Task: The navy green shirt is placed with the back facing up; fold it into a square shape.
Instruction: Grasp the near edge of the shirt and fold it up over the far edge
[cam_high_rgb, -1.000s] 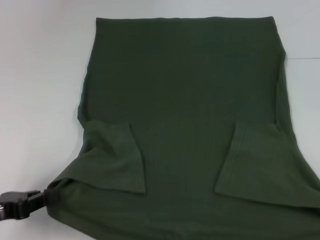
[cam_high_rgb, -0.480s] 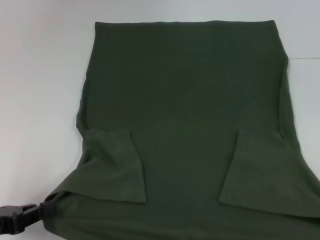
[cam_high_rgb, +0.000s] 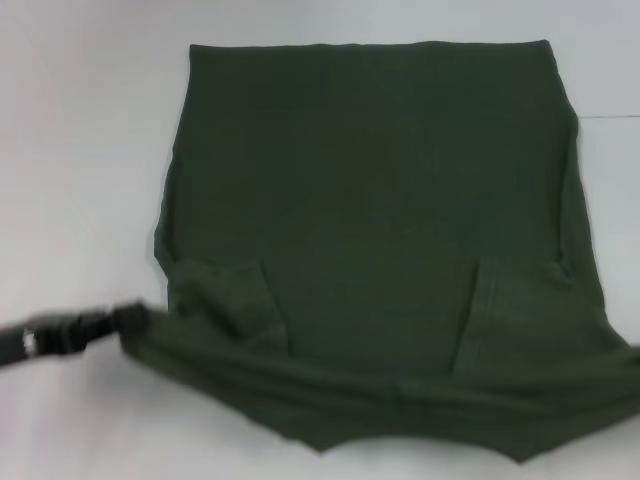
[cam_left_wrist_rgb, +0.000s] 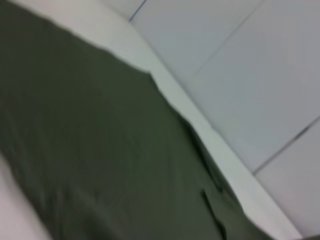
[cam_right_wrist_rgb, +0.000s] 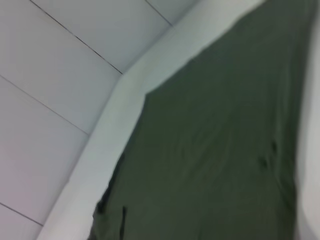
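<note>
The left gripper (cam_high_rgb: 125, 322) pinches the shirt (cam_high_rgb: 370, 200) at its near corner, fabric stretching toward 1 o'clock; right gripper unseen, likely gripping the shirt too.

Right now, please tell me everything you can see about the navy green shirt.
The navy green shirt is a large, dark olive T-shirt of soft, matte fabric, lying plain side up on the white table. Both short sleeves are folded inward onto the body. The far edge lies straight and flat. The near edge is lifted and pulled up toward the far edge, forming a sagging fold with a point on each side of the middle. The left gripper holds its near-left corner; the near-right corner runs out of view.
</note>
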